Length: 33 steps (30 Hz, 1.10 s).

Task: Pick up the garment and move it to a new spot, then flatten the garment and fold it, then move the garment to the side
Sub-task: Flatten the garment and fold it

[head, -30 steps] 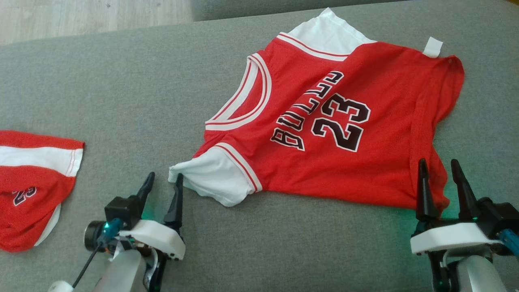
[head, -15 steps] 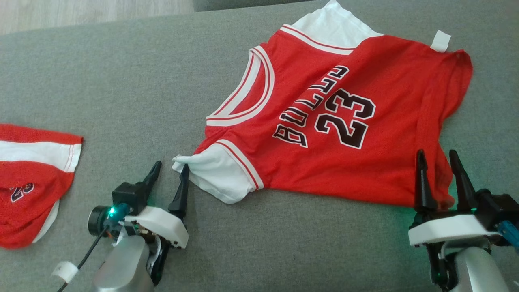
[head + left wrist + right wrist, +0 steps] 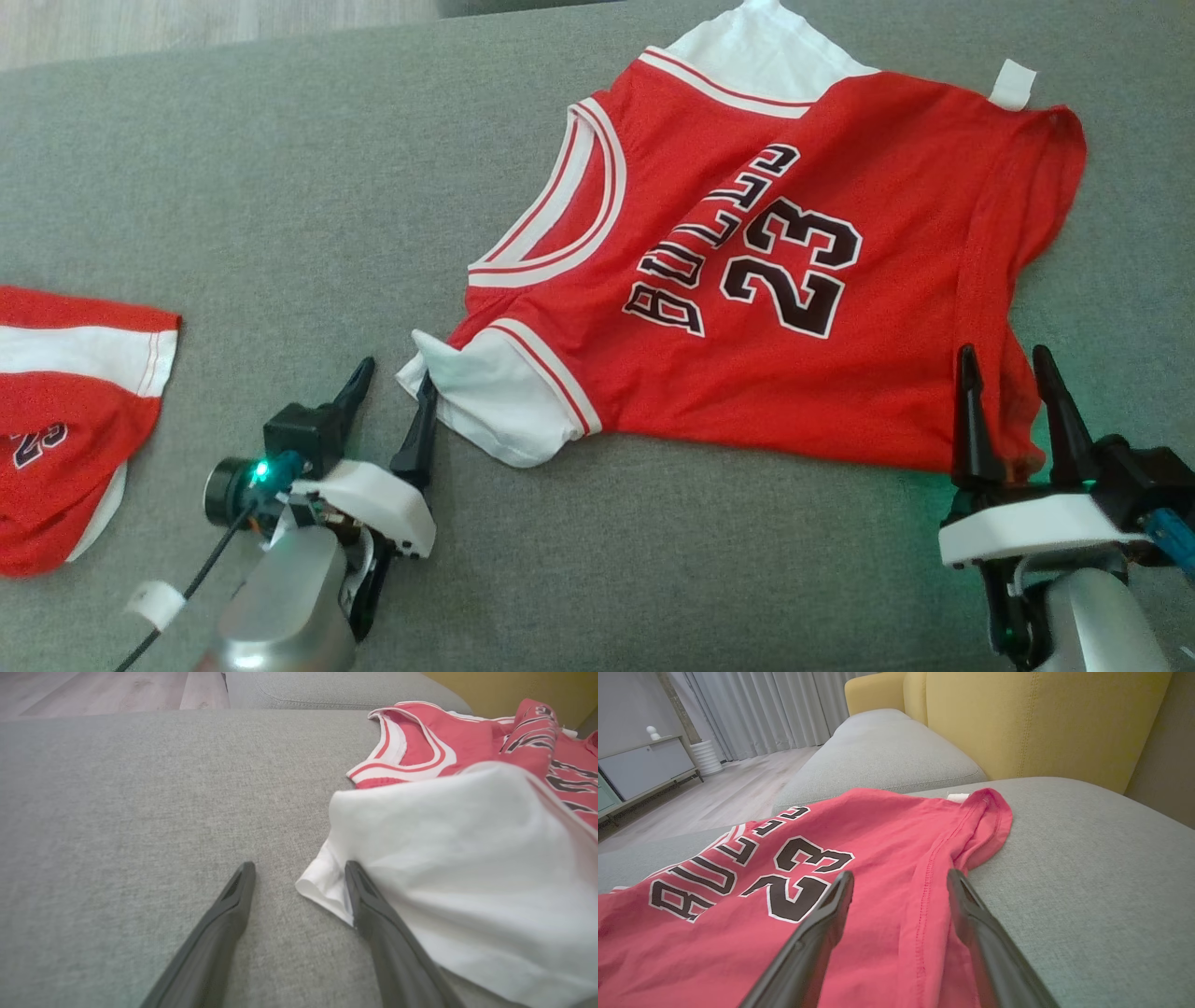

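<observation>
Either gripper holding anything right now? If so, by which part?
Nothing held: left gripper is open at the white sleeve of the jersey; right gripper is open, fingers straddling the red hem corner.

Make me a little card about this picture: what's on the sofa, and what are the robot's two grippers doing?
Surface: grey sofa cushion
Garment: red jersey, spread out, number 23 facing up
Left gripper: jaws open, at the white sleeve corner
Right gripper: jaws open, astride the jersey's red side seam
Also there: another red garment, far left
</observation>
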Tool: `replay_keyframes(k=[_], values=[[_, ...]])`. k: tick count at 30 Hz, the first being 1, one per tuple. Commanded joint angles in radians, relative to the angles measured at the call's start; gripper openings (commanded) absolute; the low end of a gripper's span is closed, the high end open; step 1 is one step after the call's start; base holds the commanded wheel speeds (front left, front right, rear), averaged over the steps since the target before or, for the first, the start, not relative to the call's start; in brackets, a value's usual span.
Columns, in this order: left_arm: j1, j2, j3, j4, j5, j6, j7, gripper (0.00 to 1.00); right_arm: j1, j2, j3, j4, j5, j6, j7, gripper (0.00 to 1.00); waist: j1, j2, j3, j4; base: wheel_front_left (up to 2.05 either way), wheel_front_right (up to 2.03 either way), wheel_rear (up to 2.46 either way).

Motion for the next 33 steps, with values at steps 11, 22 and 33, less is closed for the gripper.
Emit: replay_keyframes(k=[11,22,33], values=[[-0.055,0.040,-0.119,0.062,-0.069,0.002,0.036,0.00,-0.039,-0.006,0.024,-0.030,0.005,0.008,-0.011,1.00,0.0001,0.0000,0.001,-0.003,0.00,0.00,0.00],[-0.011,0.072,-0.034,-0.036,-0.123,0.026,0.002,0.00,-0.011,-0.006,0.018,-0.009,0.005,0.008,-0.011,1.00,0.0001,0.0000,-0.063,0.010,0.00,0.00,0.00],[0.179,0.096,0.068,-0.335,-0.072,0.078,0.001,0.00,0.077,-0.006,-0.019,0.058,-0.003,0.008,-0.011,1.00,0.0001,0.0000,-0.099,-0.003,0.00,0.00,0.00]])
